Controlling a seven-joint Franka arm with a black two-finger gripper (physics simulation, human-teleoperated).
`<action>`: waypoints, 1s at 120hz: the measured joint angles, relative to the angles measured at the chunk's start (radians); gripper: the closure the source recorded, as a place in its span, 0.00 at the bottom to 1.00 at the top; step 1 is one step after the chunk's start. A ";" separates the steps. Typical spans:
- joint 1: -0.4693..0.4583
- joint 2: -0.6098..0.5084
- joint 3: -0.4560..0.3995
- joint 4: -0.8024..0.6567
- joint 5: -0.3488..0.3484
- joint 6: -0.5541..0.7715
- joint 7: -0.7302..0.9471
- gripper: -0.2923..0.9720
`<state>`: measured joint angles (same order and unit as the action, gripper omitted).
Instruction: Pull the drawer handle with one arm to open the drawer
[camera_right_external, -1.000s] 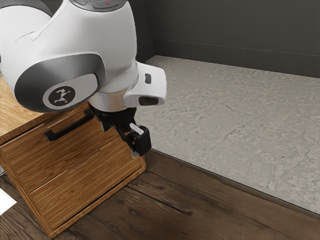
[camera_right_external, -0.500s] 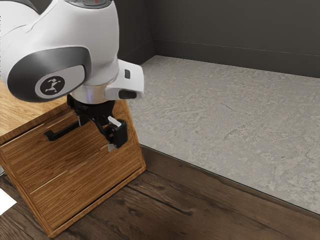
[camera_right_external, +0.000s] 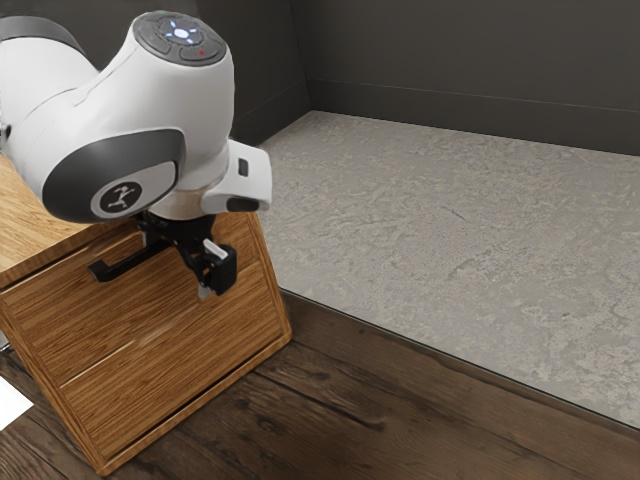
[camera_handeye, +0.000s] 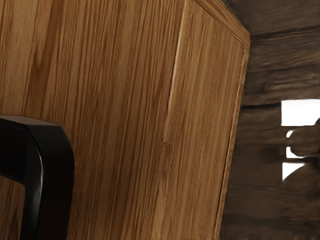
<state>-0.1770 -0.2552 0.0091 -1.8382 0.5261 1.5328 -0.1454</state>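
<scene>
in the exterior view, the white arm (camera_right_external: 120, 130) is coming in from the exterior view's left and bending down over a wooden cabinet (camera_right_external: 60, 225) that is standing on a dark plank floor (camera_right_external: 400, 420). the black gripper (camera_right_external: 208, 272) is hanging just in front of the drawer front (camera_right_external: 130, 320), close to the end of the black handle (camera_right_external: 125, 258) that is nearer the exterior view's right. the arm's bulk is covering the spot where gripper and handle are meeting, so i cannot tell whether the gripper is spread or pressed together, nor whether it is touching the bar. the handle is running slantwise across the upper part of the drawer front, and the drawer front is sitting level with the panel below it (camera_right_external: 170, 385). a grey stone-like surface (camera_right_external: 450, 220) is stretching off toward the exterior view's right, with a dark wall (camera_right_external: 450, 50) rising behind it. in the wrist view, the drawer front (camera_handeye: 110, 100) is lying close under the hand, its grain running lengthwise. a rounded corner of the handle (camera_handeye: 47, 165) is standing out from the wood. a thin seam (camera_handeye: 174, 90) is dividing the drawer front from the next panel (camera_handeye: 205, 130), and beyond the cabinet's edge the plank floor (camera_handeye: 272, 65) is showing, with a white patch (camera_handeye: 297, 112) lying on it.
</scene>
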 joint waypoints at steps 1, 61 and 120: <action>0.000 0.000 0.000 -0.002 -0.001 0.001 0.000 0.22; -0.054 -0.019 -0.010 -0.011 -0.040 0.013 0.015 0.23; -0.199 -0.043 -0.052 -0.015 -0.059 0.013 0.017 0.23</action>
<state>-0.3756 -0.2985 -0.0427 -1.8530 0.4676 1.5462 -0.1284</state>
